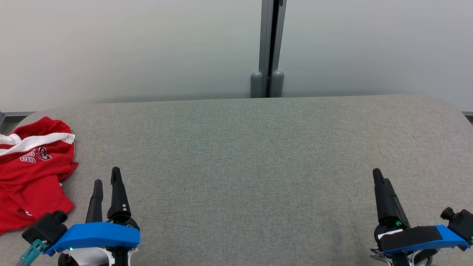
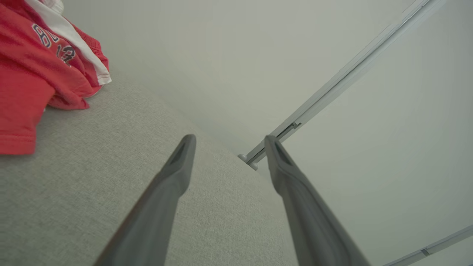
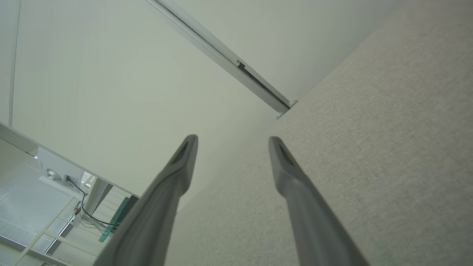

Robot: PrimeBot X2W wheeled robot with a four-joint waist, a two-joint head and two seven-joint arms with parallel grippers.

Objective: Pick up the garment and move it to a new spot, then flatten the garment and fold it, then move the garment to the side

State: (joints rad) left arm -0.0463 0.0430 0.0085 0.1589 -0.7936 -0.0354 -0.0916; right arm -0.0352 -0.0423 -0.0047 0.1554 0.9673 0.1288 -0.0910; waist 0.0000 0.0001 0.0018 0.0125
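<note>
The garment is a red shirt with a white stripe and dark numbers, lying crumpled at the left edge of the grey padded table. In the left wrist view the garment fills the upper left corner. My left gripper hovers low at the front left, just right of the garment and apart from it, open with nothing between its fingers. My right gripper is at the front right, far from the garment, also open and empty, as its fingers show.
A pale wall runs behind the table, with a grey vertical post at its middle. The table's corners are rounded at far left and far right. In the right wrist view, a window with blinds and equipment with cables show beyond the wall's edge.
</note>
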